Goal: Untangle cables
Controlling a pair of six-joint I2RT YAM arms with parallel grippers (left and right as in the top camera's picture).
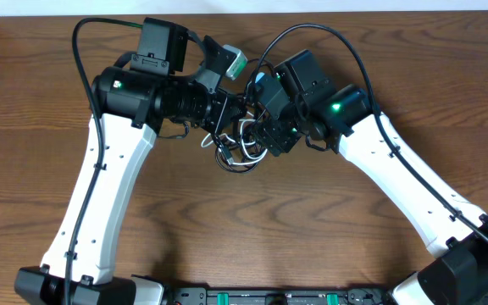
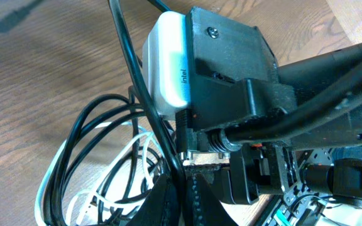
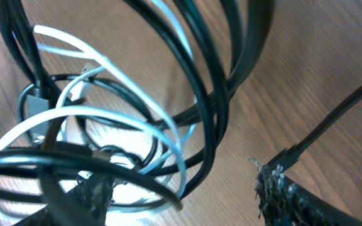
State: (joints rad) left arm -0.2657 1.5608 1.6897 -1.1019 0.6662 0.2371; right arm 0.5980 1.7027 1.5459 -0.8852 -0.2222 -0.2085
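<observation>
The cables [image 1: 240, 152] lie in 1 tangled knot near the middle of the table, directly under both wrists. From the right wrist, black loops and 1 white cord [image 3: 105, 116] cross over each other on the wood.

The left gripper [image 2: 182, 198] has its jaws drawn nearly together, pinching a black cord that runs down into the slit between them. The right gripper [image 3: 181, 194] stands spread wide. 1 finger is buried among the loops, and the other finger [image 3: 278, 191], its pad frayed, sits outside the knot, touching a thin black strand.

The only readable writing is "intel", printed on the white camera housing [image 2: 168, 63] of the right wrist. A plug [image 2: 5, 22] lies in the knot.
</observation>
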